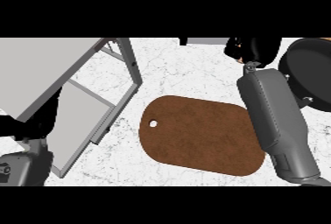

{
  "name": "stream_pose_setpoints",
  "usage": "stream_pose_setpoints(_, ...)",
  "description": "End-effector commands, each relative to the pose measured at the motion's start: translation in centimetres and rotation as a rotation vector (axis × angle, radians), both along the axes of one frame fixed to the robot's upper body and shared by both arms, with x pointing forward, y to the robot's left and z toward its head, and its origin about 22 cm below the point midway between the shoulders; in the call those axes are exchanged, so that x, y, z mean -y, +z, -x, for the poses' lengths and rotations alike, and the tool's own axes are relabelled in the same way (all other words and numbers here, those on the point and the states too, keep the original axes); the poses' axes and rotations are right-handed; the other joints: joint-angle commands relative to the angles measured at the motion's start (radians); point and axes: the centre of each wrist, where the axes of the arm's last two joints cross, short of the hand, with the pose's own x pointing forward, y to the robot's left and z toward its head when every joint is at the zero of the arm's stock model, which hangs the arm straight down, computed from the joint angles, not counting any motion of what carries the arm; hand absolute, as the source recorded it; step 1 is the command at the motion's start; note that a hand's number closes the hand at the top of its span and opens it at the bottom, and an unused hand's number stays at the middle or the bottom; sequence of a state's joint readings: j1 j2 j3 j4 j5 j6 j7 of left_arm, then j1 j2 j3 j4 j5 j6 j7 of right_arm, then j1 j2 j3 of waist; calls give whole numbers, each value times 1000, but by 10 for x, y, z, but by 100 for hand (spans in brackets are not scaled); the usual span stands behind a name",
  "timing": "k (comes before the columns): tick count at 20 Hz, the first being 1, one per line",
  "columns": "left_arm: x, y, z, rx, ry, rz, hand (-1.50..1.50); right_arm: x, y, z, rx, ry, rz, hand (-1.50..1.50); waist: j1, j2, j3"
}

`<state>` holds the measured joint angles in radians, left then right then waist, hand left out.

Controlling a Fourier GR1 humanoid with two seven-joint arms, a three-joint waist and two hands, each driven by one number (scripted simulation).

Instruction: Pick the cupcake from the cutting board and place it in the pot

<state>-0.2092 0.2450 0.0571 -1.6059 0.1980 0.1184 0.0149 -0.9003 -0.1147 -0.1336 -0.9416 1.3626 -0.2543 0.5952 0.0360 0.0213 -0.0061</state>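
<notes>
The brown cutting board lies in the middle of the counter with nothing on it. My right hand is far back, just left of the black pot at the right edge. Its fingers are curled round a small thing, and only tan slivers of the cupcake show at the hand's left side. The hand is beside the pot's rim, not over its middle. My left hand rests open at the left edge, partly in front of the grey frame.
A large grey panel with a metal frame slants across the left of the counter. A small grey object sits at the back edge. White marbled counter shows between frame, board and pot.
</notes>
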Motion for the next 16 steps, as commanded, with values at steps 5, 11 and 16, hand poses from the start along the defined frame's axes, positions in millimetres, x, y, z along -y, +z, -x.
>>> stream_pose_setpoints(5,11,4,-11,-24,-24,-11,0,-2,57,-25,251,-426,36,150,3,-7,5)
stream_pose_setpoints(11,4,11,-16,-25,-8,1,0,47,30,-33,113,-552,54,150,-15,-13,7)
stream_pose_setpoints(16,2,15,-13,-20,10,-14,0,114,16,-22,97,-595,49,150,-29,-17,7)
